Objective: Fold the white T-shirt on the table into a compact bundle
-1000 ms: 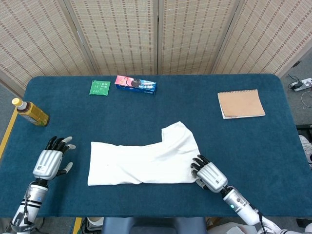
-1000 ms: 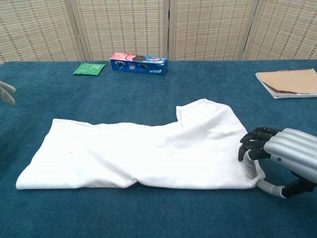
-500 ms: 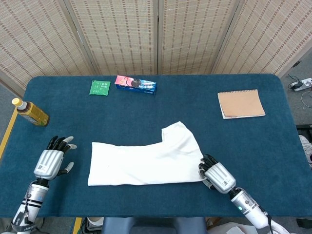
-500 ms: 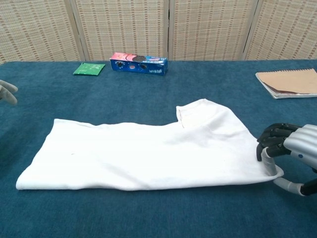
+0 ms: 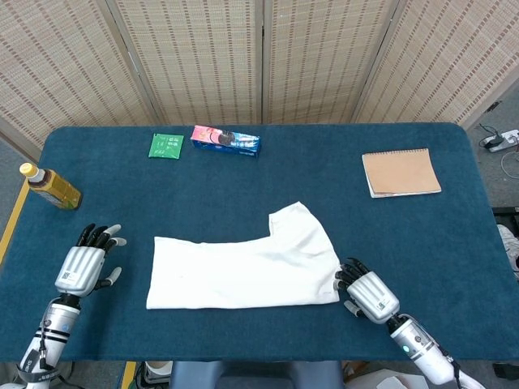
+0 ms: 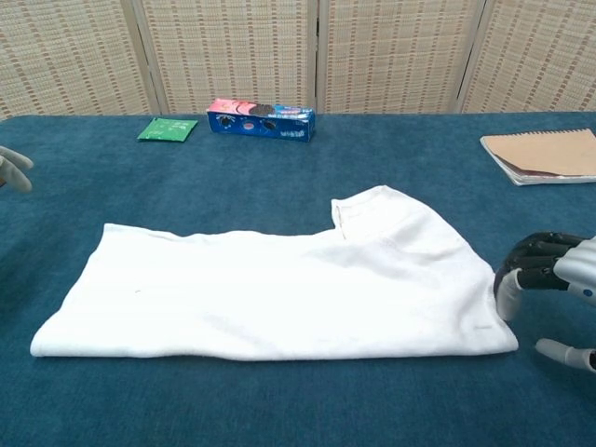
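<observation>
The white T-shirt [image 5: 243, 263] lies flat on the blue table, folded into a long strip with one part sticking out toward the back right. In the chest view the T-shirt [image 6: 279, 289] looks smooth, with its right corner lying flat. My right hand [image 5: 369, 293] sits just off the shirt's right edge and holds nothing. The chest view shows the right hand [image 6: 559, 284] with fingers bent and thumb apart. My left hand [image 5: 83, 263] hovers over the table left of the shirt, fingers spread and empty. Only the left hand's fingertips [image 6: 11, 172] show in the chest view.
A green packet [image 5: 166, 146] and a blue cookie box [image 5: 225, 139] lie at the back of the table. A brown notebook [image 5: 401, 172] sits at the back right. A tea bottle [image 5: 50, 186] stands at the far left. Wicker screens stand behind the table.
My right hand drew the shirt's right edge rightward, flattening it, then let go and slid off to the right. The left hand stayed put.
</observation>
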Controlling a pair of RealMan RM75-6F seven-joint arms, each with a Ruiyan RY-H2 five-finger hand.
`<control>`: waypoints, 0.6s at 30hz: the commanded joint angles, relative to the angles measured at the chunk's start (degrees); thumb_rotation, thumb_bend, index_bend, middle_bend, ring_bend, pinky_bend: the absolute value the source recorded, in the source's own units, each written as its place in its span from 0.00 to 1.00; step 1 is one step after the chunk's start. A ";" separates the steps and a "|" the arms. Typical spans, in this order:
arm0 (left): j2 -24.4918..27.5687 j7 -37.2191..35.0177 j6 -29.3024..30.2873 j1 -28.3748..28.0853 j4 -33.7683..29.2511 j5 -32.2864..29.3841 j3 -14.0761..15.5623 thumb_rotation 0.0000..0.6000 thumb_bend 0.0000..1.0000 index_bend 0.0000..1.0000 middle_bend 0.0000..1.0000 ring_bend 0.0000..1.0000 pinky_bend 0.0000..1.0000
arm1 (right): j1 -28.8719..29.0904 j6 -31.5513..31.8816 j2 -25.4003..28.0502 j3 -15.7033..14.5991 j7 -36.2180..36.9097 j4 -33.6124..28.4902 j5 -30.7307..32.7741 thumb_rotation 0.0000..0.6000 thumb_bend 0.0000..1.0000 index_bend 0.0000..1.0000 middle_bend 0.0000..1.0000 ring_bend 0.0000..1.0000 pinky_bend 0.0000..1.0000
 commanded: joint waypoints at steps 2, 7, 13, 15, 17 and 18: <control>0.74 -0.15 -0.19 -0.04 0.10 -0.40 -0.32 1.00 0.33 0.33 0.14 0.10 0.00 | -0.42 1.63 2.84 0.23 -0.91 -3.52 -0.16 1.00 0.10 0.00 0.09 0.06 0.08; 1.53 -0.34 -0.65 -0.11 1.14 -1.29 -0.79 1.00 0.33 0.32 0.14 0.10 0.00 | -1.18 7.28 7.41 2.09 -2.40 -8.95 -1.45 1.00 0.10 0.00 0.06 0.05 0.06; 1.25 -2.84 -2.67 -1.62 5.67 1.62 0.10 1.00 0.33 0.35 0.14 0.10 0.00 | -2.01 13.42 13.41 5.90 -4.63 -16.67 -1.68 1.00 0.10 0.00 0.09 0.05 0.06; 0.64 -4.67 -2.90 -2.39 8.13 3.99 0.67 1.00 0.33 0.35 0.14 0.10 0.00 | -2.29 14.81 14.76 6.96 -5.40 -18.18 -1.62 1.00 0.10 0.00 0.10 0.05 0.06; -0.21 -7.55 -3.39 -3.42 11.61 7.05 1.70 1.00 0.33 0.36 0.14 0.10 0.00 | -2.68 15.94 16.05 7.87 -5.50 -19.71 -1.24 1.00 0.11 0.00 0.11 0.05 0.06; -0.69 -8.68 -3.46 -3.88 13.27 8.47 2.21 1.00 0.33 0.36 0.14 0.10 0.00 | -2.83 16.32 16.46 8.16 -5.39 -20.19 -1.12 1.00 0.11 0.00 0.11 0.05 0.06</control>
